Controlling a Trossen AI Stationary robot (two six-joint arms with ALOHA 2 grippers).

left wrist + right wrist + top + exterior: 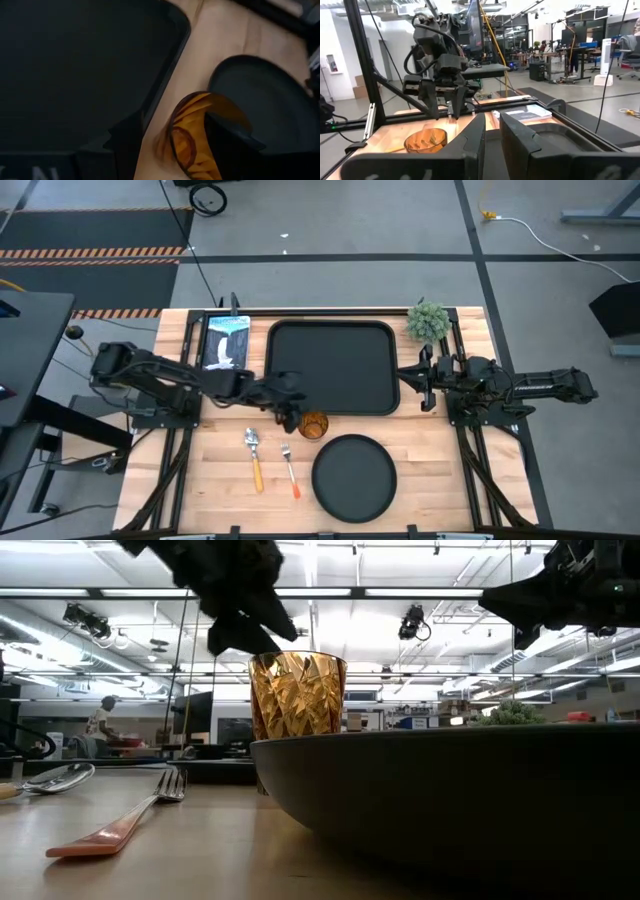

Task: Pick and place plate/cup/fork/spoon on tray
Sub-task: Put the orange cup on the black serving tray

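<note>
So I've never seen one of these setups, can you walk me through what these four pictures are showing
It's a two-armed robot at a wooden table. One picture looks straight down, one sits at table height, and two ride on the wrists. On the table lie a black tray, round plate, amber cup, spoon and fork; a small plant and a book sit at the back. The left gripper hangs open over the cup, both fingers still above its rim, nothing lifted. The right gripper waits, empty, at the tray's right edge.
</note>
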